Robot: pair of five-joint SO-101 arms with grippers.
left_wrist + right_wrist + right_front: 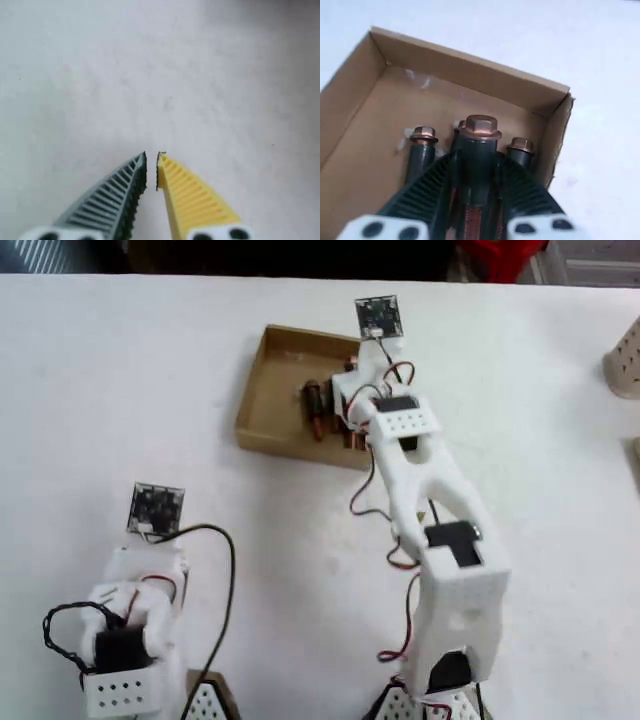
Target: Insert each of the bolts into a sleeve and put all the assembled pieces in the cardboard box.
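Observation:
The cardboard box [275, 390] sits on the white table at the back centre. My right gripper [475, 161] hangs over the box [470, 65], shut on a copper bolt [480, 128] seated in a dark sleeve and held above the box floor. Three more sleeved bolts lie in the box below it, among them one [423, 135] to one side and another [521, 146] by the wall. One assembled piece [313, 406] shows beside the right arm in the high view. My left gripper [152, 162] is shut over bare table at the front left, holding nothing.
A beige perforated object [624, 360] stands at the table's right edge. Red and black cables [372, 505] hang along the right arm, and a black cable [225, 580] loops from the left arm. Open white table lies left of the box.

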